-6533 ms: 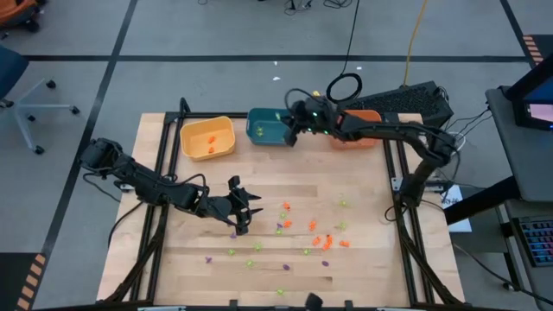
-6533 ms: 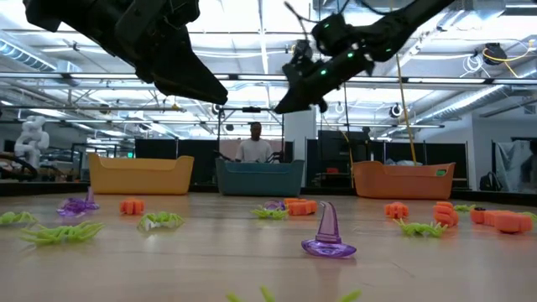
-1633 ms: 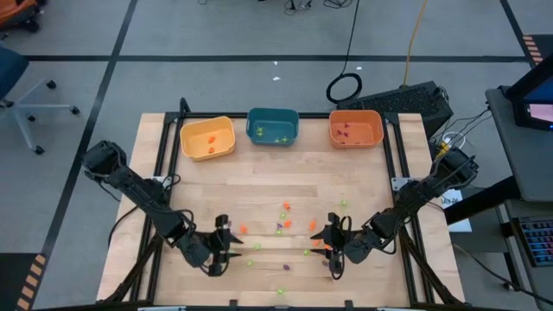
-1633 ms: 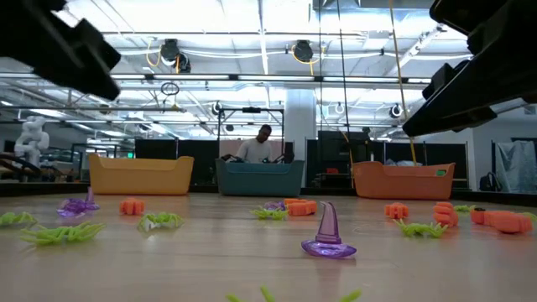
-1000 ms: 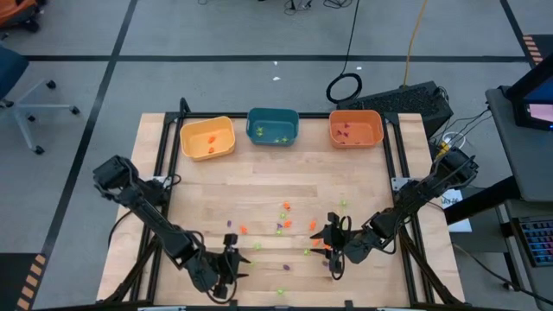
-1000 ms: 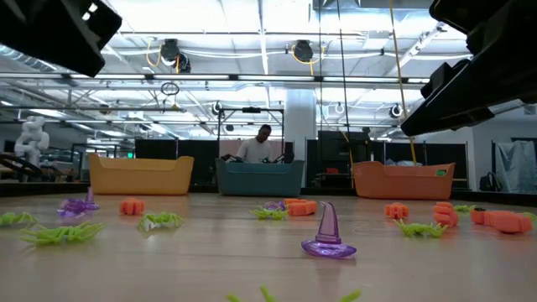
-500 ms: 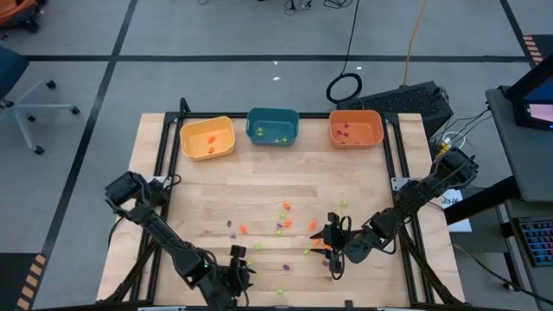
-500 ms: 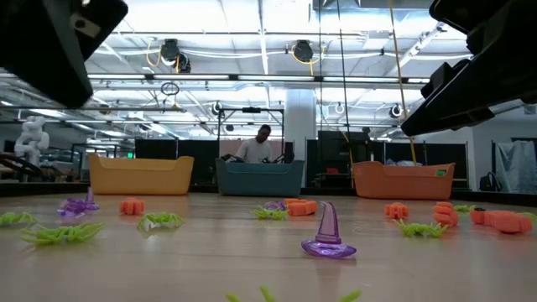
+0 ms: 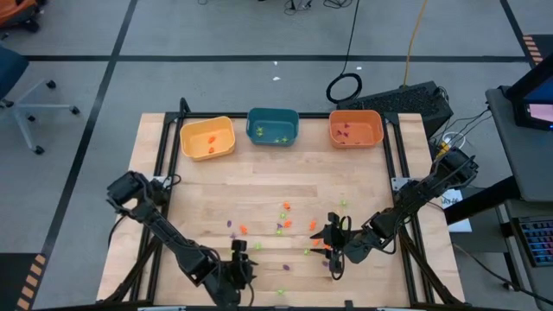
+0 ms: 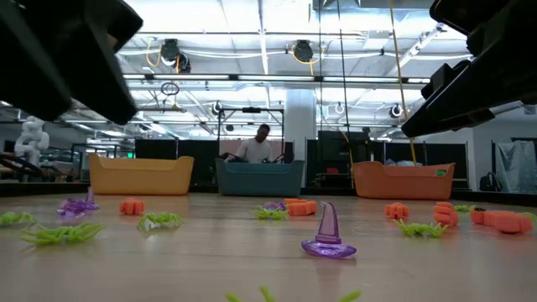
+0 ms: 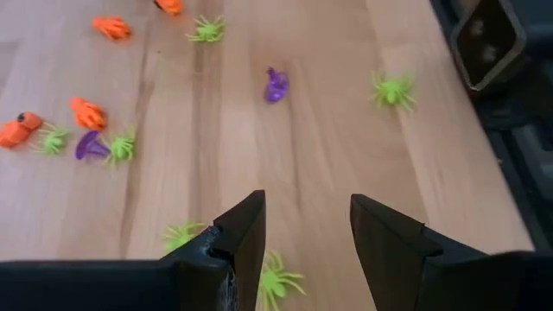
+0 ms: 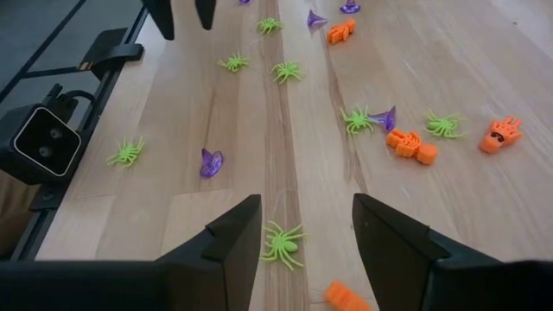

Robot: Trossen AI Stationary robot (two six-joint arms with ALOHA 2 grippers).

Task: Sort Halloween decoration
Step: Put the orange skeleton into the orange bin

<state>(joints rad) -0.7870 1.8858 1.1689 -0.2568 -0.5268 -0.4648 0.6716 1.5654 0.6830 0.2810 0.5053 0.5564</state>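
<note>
The Halloween decoration lies scattered on the wooden table (image 9: 259, 194): tiny orange, light-green and purple trinkets, mostly in the near half (image 9: 285, 226). My left gripper (image 9: 242, 257) hovers open near the table's near edge. In its wrist view (image 11: 307, 200) a green spider (image 11: 276, 281) lies below the fingers and a purple hat (image 11: 276, 85) lies farther off. My right gripper (image 9: 329, 245) stands open over the near right middle. Its wrist view (image 12: 306, 200) shows a green spider (image 12: 283, 242) on the wood between the fingers and an orange piece (image 12: 346, 296) beside it.
Three bins stand along the far edge: yellow (image 9: 207, 138), teal (image 9: 273, 126) and orange (image 9: 355, 129), each with a few trinkets inside. A purple hat (image 10: 327, 231) stands upright in the low view. A person (image 10: 256, 144) is in the room beyond the table.
My left gripper has moved from the middle of the table back toward the near edge, staying open. My right gripper has come from the teal bin to over the table and opened, and the trinkets lie where they were.
</note>
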